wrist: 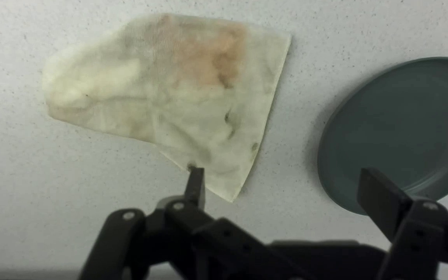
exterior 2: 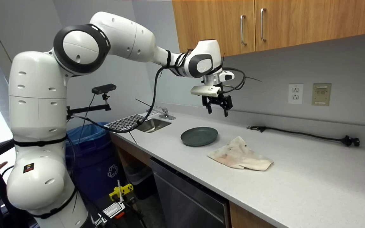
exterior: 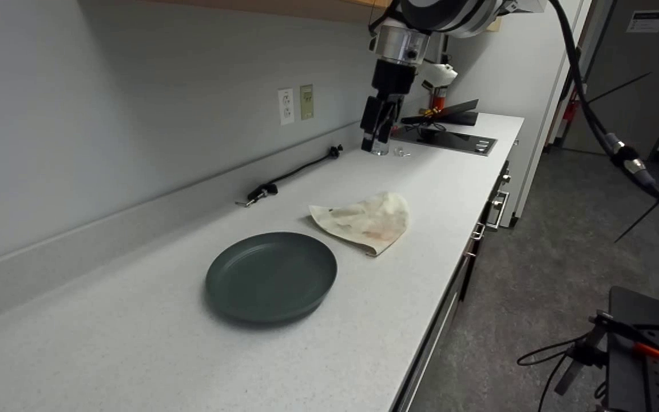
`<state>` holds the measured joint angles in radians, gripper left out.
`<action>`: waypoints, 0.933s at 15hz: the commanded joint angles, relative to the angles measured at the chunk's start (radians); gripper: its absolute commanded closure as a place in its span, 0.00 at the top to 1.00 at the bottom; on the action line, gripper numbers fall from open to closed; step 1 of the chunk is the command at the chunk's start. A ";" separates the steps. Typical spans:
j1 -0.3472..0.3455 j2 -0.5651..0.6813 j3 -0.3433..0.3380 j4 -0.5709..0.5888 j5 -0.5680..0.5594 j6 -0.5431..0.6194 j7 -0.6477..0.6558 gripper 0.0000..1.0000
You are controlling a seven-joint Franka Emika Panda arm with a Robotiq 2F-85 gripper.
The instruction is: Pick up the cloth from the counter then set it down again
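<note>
A pale, speckled counter (exterior: 135, 355) runs along a grey wall (exterior: 163, 103) under wooden cabinets (exterior 2: 214, 22). On it, below the gripper (exterior 2: 218, 112) and apart from it, lies the cloth (wrist: 177, 93). The gripper holds nothing; its fingers (wrist: 196, 186) stand wide apart. In the wrist view the cloth spreads ahead of them and mostly leftward, one corner reaching just inside the finger on that side.

The step in hand is probably the approach to the pick-up, although a cloth already put back could look much the same. If the grasp comes next, the gripper needs to move over the cloth, come down near the counter and pinch a raised crease or an edge; fabric this low may slip out of a shallow bite.

The cloth is cream, with a rusty-pink stain, a few small dark spots and one straight edge; its narrower end, farther from the gripper, looks bunched or folded over. Beside it, a dark green plate (wrist: 399, 132) shows past the opposite finger, not touching the cloth. Farther out, lower than the gripper, a black cord (exterior 2: 309, 135) lies by the foot of the wall in both exterior views.
</note>
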<state>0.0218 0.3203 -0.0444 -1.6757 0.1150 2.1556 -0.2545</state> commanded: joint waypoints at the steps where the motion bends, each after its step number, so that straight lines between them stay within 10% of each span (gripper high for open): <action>1: -0.025 0.010 0.032 0.012 -0.012 -0.002 0.011 1.00; 14: -0.046 0.282 0.077 0.187 0.098 0.172 0.118 1.00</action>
<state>0.0001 0.4934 0.0029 -1.6009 0.1877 2.2860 -0.1734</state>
